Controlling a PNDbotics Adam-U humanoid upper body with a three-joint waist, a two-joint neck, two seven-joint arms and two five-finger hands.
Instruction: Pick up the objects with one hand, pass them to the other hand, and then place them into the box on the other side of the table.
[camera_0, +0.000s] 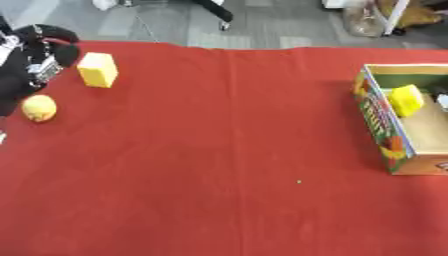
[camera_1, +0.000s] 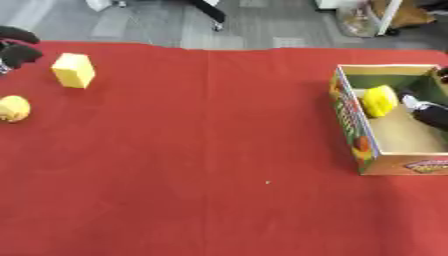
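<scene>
Near left edge, round yellow object on the red cloth; beyond it, yellow block, the left hand just beside, fingers open, holding nothing; right hand inside the box by a placed yellow object, finger state cannot be told; close squarely round the block before lifting.

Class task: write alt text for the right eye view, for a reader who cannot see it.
An open cardboard box at the right of a red tablecloth holds a yellow block, with the robot's black right hand inside beside it. A yellow foam block and a round yellow fruit lie far left, near the left hand.
</scene>
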